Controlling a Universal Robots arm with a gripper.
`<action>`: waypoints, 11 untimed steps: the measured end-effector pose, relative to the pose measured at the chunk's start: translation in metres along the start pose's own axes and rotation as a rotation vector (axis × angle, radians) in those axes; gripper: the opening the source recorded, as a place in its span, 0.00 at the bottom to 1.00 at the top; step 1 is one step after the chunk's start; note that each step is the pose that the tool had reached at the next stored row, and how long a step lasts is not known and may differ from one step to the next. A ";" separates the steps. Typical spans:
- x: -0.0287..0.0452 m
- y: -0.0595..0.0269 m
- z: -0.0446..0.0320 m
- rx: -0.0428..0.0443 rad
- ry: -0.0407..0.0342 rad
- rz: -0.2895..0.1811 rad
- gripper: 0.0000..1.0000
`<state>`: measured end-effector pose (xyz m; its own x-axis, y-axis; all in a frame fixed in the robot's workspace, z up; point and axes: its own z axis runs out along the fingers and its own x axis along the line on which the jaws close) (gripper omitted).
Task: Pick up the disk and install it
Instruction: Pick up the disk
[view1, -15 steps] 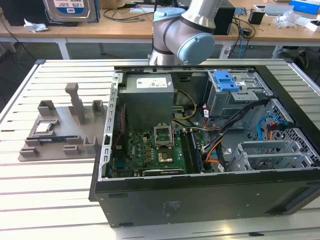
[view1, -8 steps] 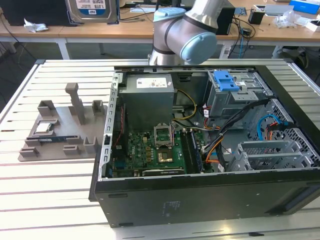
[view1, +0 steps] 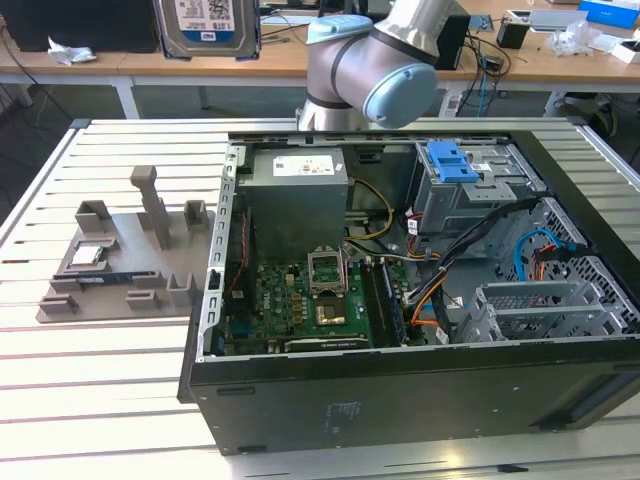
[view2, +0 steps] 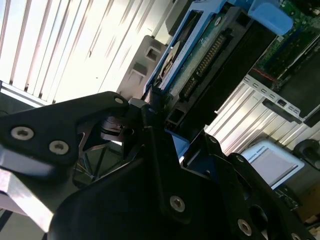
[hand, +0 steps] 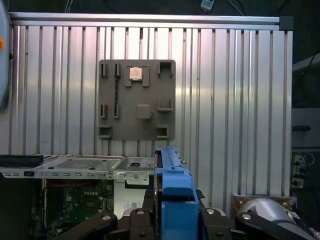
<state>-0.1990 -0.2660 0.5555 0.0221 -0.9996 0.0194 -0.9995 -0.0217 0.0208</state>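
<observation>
The disk (view1: 205, 22), a silver-grey drive with a white-and-blue label in a blue frame, hangs high above the table's far side at the exterior view's left. In the second wrist view, my gripper (view2: 152, 107) is shut on the disk (view2: 200, 55), its black fingers (view2: 90, 120) clamping the drive's edge and blue frame. The first wrist view looks down along the disk's blue frame (hand: 172, 190), which stands between the gripper's black fingers (hand: 125, 222), above the table beside the open computer case (hand: 65, 170).
The open computer case (view1: 400, 400) lies on the slatted table with a drive cage (view1: 480, 190) and a blue caddy (view1: 448, 160) at its far right. A grey fixture plate (view1: 120, 260) with a small chip (view1: 85, 254) lies at the exterior view's left. The arm's elbow (view1: 370, 60) rises behind the case.
</observation>
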 end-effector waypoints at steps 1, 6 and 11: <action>0.0001 -0.0033 0.0024 0.0000 0.0000 0.000 0.37; 0.0037 -0.0168 0.0124 0.0000 -0.0001 0.000 0.37; 0.0145 -0.0307 0.0218 -0.0002 0.0000 0.000 0.37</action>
<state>-0.1684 -0.2802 0.5334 0.0220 -0.9996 0.0194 -0.9995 -0.0216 0.0210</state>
